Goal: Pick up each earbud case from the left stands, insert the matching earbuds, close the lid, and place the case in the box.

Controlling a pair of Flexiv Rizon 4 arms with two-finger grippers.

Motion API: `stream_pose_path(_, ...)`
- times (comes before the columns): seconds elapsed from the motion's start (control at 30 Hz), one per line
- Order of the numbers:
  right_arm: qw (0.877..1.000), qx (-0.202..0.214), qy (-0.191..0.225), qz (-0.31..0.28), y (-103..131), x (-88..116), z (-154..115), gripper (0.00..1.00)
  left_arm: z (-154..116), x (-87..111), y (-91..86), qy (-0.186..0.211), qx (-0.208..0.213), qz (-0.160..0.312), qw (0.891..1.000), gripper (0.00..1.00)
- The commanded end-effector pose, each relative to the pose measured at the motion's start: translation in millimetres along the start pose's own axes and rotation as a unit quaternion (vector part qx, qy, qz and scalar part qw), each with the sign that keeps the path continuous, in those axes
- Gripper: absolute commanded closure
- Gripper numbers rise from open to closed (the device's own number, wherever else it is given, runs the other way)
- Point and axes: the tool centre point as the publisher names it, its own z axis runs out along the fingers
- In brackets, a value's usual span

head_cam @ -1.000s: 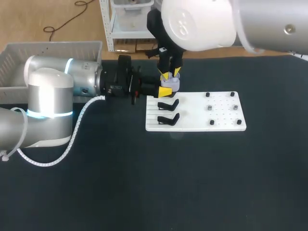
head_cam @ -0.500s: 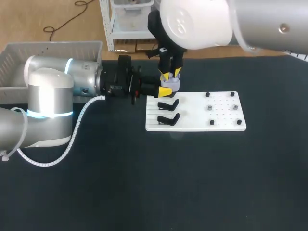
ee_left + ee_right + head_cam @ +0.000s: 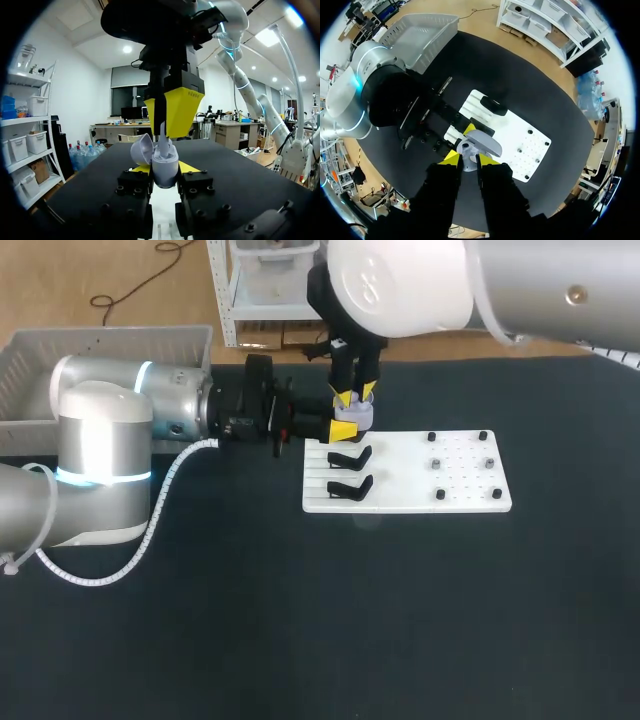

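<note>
Currently the open case (image 3: 355, 412) is clamped in the left gripper (image 3: 164, 170) beside the stands (image 3: 350, 456); the right gripper (image 3: 356, 393), pinched on an earbud (image 3: 163, 136), should be lowered straight, aligned with its socket.

Your board (image 3: 420, 490) sits right of the table's middle, with two stands (image 3: 349, 458) on its left part, one nearer than the other, and pegs (image 3: 437, 464) on its right. At its far left corner the earbud case (image 3: 353, 418) is gripped in the left gripper (image 3: 343, 429), with the right gripper (image 3: 353, 394) just above. The box (image 3: 100, 340) lies far left.
</note>
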Motion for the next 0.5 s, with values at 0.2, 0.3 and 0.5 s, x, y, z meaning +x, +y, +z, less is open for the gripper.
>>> stream_pose_path(0.2,1.0,0.0,-0.001,-0.002,1.1,-2.0,0.0,1.0,0.1,0.8,-0.3,-0.001,-0.001,0.001,1.0,1.0)
stream_pose_path(0.3,1.0,0.0,0.0,-0.003,1.1,-2.3,0.1,1.0,0.1,0.8,-0.3,-0.001,-0.001,0.001,1.0,1.0)
stream_pose_path(0.5,1.0,0.002,0.0,-0.001,0.0,-3.2,1.0,1.0,0.1,0.8,-0.3,-0.001,-0.001,0.001,1.0,1.0)
